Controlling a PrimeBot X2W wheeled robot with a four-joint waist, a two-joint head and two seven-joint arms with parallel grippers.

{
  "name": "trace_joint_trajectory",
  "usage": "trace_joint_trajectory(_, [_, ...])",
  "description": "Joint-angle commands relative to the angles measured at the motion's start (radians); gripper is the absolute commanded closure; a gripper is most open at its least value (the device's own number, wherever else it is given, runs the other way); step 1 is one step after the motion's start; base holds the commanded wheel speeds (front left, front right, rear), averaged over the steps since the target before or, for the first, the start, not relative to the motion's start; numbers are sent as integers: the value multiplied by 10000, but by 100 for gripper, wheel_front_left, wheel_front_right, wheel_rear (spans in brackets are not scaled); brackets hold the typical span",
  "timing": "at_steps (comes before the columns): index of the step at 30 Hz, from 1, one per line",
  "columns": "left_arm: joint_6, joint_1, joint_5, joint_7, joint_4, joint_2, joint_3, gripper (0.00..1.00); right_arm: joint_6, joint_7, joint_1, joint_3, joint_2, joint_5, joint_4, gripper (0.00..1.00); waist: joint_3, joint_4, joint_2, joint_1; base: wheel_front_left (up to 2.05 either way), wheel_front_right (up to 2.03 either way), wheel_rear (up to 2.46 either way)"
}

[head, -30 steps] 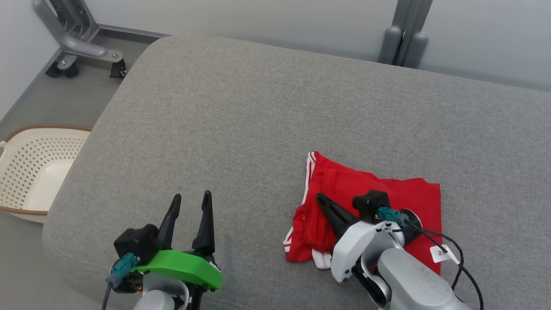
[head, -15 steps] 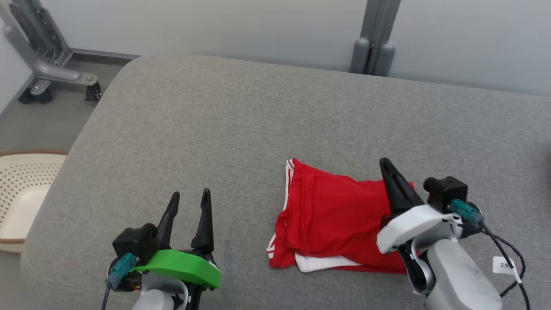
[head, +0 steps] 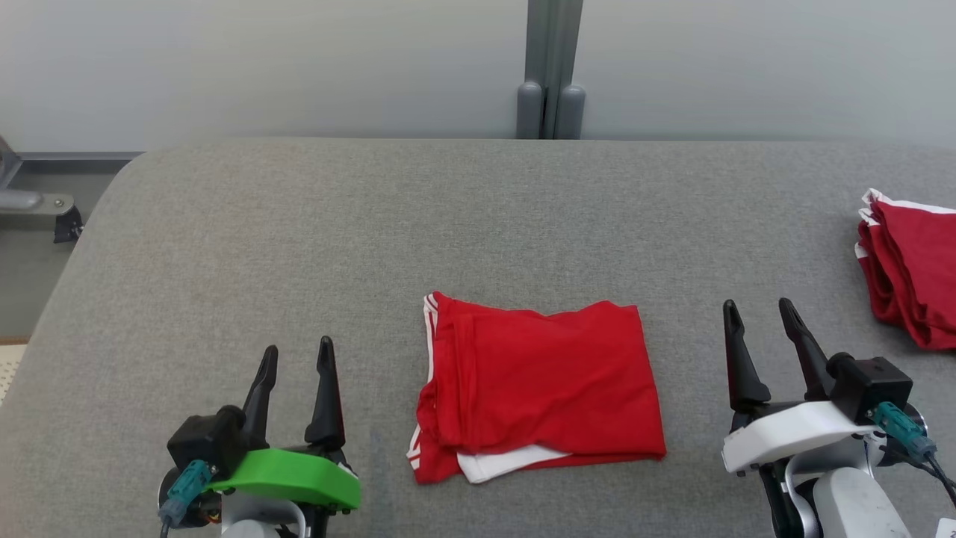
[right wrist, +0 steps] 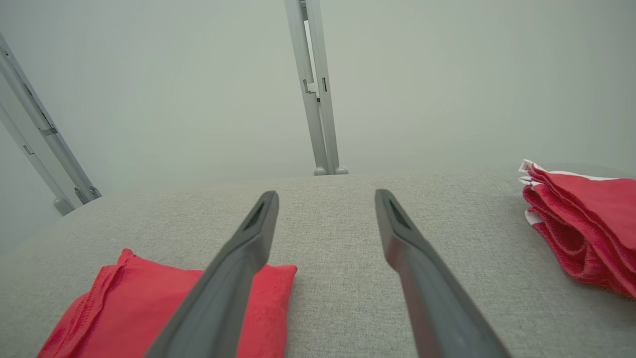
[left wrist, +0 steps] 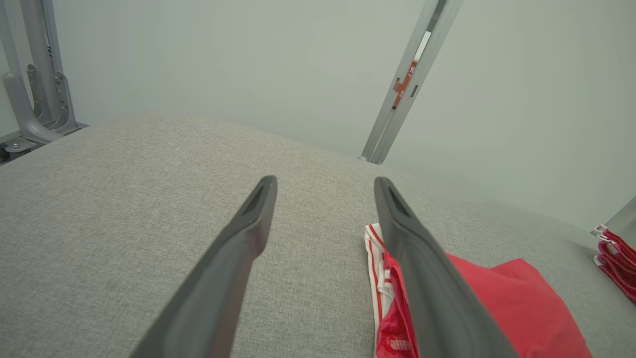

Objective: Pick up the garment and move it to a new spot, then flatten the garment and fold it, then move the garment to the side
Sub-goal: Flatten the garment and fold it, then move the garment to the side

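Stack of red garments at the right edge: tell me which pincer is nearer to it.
Right. The right pincer stands open just left of the stack, not touching it; the left pincer sits far left, beyond the folded red garment.

The garment (head: 545, 381) was bright red, with thin white stripes along its left edge and a white panel at its lower edge; the fabric surface (head: 299, 246) was a flecked mid-grey. The stack of garments (head: 907, 269) was darker red, trimmed in white. The left gripper (head: 297, 345) had black fingers and a lime-green bracket, the right gripper (head: 756, 304) black fingers and a white bracket, each with a teal connector.
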State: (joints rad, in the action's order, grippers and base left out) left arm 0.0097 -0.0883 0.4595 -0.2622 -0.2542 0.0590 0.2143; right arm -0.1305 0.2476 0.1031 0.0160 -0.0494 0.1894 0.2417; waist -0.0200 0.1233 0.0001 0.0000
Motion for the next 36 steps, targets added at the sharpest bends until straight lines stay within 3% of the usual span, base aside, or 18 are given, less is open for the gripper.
trace_joint_trajectory(1, [-37, 168, -155, -29, 2, -5, -120, 0, -3, -46, -211, 69, -23, 4, -146, 0, 64, -256, -1, 0, 0, 0, 0])
trace_joint_trajectory(15, [-255, 373, -668, -29, -87, -77, -486, 0, -3, -108, -848, 295, -23, 237, -588, 0, 54, -317, -1, 0, 0, 0, 0])
trace_joint_trajectory(23, [-167, 295, -577, -29, -12, -79, -374, 0, -3, -263, -768, 209, -23, 135, -513, 0, -1, -186, -1, 0, 0, 0, 0])
trace_joint_trajectory(29, [-123, 150, -552, -29, 63, -77, -270, 0, -3, -859, -515, 178, -26, 92, -293, 0, -223, 151, -1, 0, 0, 0, 0])
trace_joint_trajectory(36, [-62, -49, -401, -29, 143, -73, -85, 0, -3, -2041, -100, -44, -23, 441, 475, 0, -581, 1028, -1, 0, 0, 0, 0])
